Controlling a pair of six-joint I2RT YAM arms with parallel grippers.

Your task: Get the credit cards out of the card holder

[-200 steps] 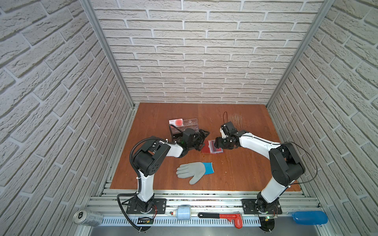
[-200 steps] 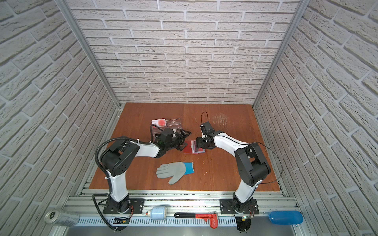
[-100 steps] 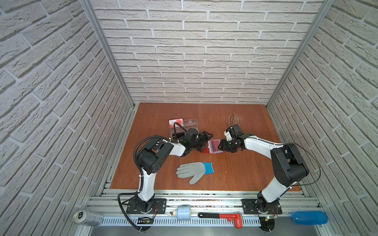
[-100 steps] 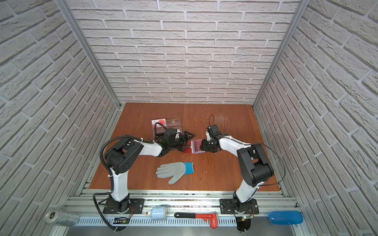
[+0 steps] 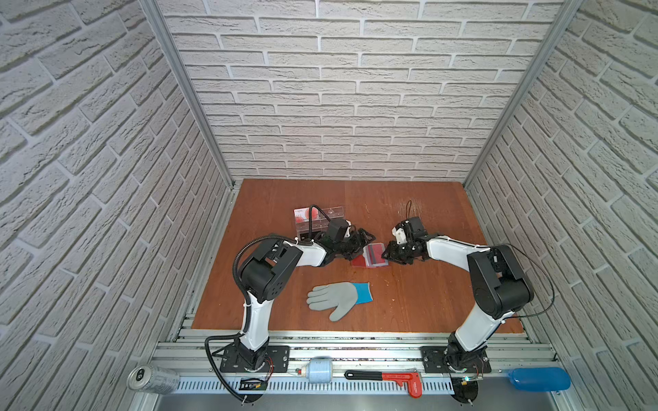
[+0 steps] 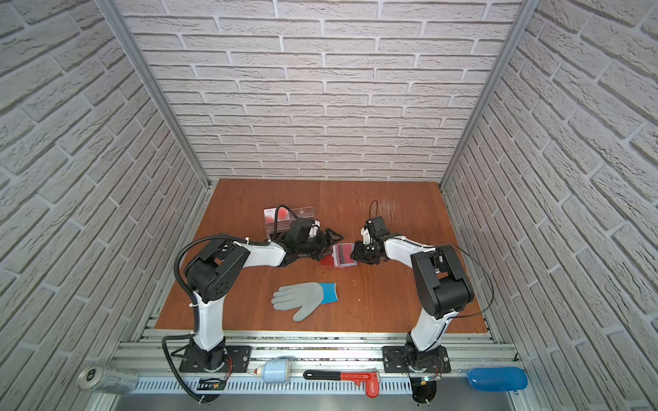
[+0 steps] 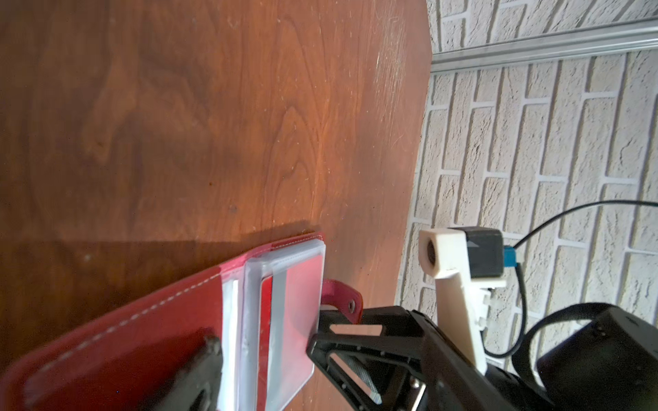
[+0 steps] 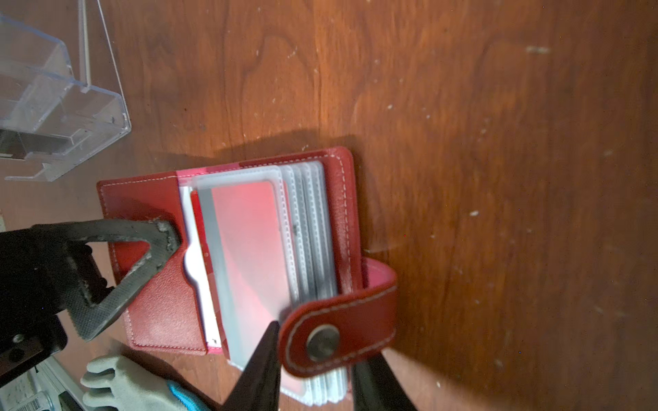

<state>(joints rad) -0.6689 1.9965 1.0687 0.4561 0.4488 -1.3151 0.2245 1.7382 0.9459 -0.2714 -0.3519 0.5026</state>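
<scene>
Red card holder (image 5: 370, 257) lies open on the surface (image 5: 420, 295) at mid-scene, between both arms. Left gripper (image 5: 362, 245) is spread open, one fingertip (image 8: 163, 235) pressing down on the holder's left cover. Right gripper (image 8: 317, 350) has its jaws flanking the strap tab (image 8: 341, 320); whether they pinch it, I cannot tell. One red credit card (image 8: 249, 245) sits inside the top clear sleeve.

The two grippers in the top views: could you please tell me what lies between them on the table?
The open card holder lies flat between the left gripper and the right gripper; this shows in both top views.
</scene>
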